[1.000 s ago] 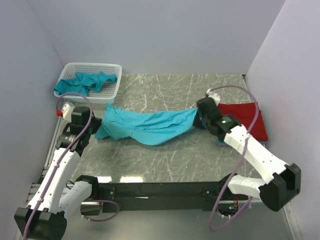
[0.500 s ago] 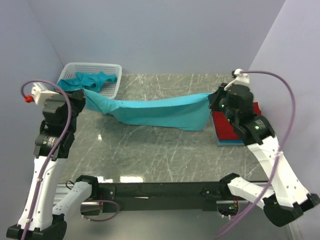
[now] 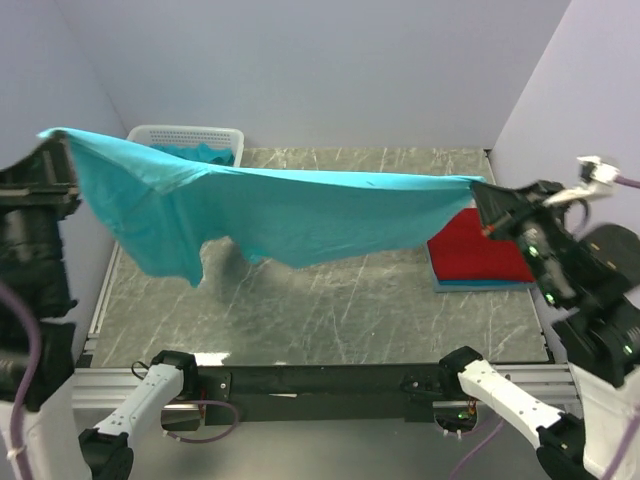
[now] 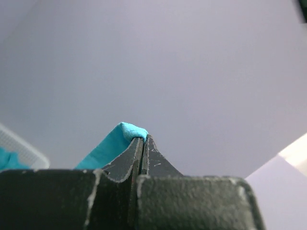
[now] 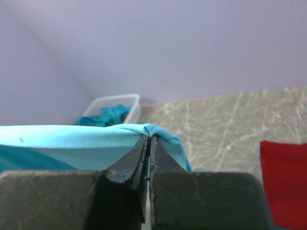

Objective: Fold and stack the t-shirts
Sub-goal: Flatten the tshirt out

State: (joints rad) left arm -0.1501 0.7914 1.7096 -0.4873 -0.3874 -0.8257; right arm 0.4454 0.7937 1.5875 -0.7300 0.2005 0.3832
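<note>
Above the table, teal t-shirt (image 3: 290, 210) stretched left–right, between grippers

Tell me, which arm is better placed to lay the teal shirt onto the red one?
Right, probably: the right pincer grips the teal shirt near the red shirt; the left pincer holds the far end near the basket.

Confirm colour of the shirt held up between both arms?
The stretched shirt is plain teal, with no visible pattern; it shows best in the top external view.
</note>
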